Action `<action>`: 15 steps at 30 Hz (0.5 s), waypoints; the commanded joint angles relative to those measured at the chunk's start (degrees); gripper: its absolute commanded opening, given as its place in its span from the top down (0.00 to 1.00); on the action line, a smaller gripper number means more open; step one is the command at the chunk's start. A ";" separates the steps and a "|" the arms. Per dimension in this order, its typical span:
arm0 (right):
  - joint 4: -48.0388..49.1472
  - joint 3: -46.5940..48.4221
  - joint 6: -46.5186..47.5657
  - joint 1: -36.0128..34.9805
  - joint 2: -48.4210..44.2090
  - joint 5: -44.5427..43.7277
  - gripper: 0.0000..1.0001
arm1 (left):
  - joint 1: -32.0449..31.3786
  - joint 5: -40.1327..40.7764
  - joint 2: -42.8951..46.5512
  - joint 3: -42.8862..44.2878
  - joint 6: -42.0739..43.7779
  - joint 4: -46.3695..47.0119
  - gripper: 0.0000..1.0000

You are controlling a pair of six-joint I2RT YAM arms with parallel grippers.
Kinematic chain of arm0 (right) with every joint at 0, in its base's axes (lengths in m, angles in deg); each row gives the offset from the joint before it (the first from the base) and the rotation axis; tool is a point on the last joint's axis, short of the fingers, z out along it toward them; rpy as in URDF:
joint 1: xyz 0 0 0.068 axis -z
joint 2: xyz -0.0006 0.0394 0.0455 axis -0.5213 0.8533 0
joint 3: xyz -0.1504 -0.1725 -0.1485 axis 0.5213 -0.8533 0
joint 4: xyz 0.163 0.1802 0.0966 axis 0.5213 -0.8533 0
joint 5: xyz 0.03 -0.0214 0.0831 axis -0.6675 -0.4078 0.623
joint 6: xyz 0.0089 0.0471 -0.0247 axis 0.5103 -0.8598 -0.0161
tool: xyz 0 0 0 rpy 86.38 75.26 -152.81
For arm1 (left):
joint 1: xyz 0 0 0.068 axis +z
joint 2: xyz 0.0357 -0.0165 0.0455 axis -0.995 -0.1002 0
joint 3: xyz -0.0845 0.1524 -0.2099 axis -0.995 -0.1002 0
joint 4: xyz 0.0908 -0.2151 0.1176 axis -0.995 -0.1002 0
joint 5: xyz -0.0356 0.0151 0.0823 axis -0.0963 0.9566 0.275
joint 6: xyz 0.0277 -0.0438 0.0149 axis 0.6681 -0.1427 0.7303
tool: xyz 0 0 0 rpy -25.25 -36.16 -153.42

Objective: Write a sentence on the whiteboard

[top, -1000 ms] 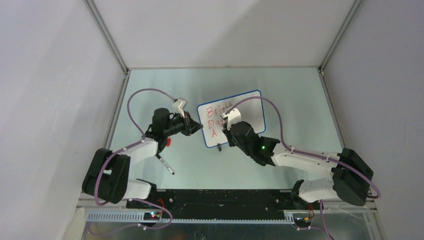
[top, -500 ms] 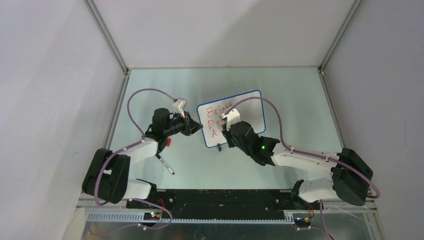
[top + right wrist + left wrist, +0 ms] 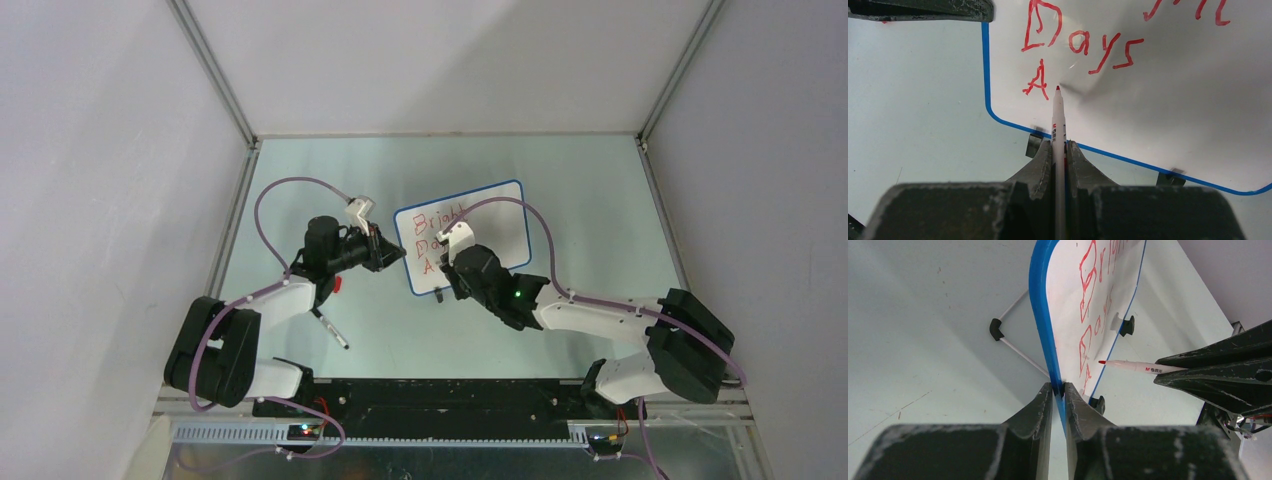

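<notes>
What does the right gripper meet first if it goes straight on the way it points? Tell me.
The marker in the right gripper leads: its red tip would meet the whiteboard first, beside the "A" of the sentence. Whether the tip touches the surface now is unclear.

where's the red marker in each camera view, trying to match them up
top external: mostly hidden under the right gripper, over the whiteboard's lower-left part.
left wrist: marker right of centre, lying level, tip toward the board.
right wrist: centre, pointing up out of the gripper, tip beside the red A.
shared landmark: the board's blue rim.
</notes>
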 commanded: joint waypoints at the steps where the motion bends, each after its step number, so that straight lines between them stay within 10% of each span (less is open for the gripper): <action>1: 0.78 1.52 -0.47 0.42 -0.10 -0.28 1.00 | -0.29 -0.69 1.66 2.15 1.30 1.80 0.82; 15: 0.68 2.87 0.17 1.29 0.39 -0.21 1.00 | -0.29 -0.65 1.47 2.17 1.30 1.89 0.82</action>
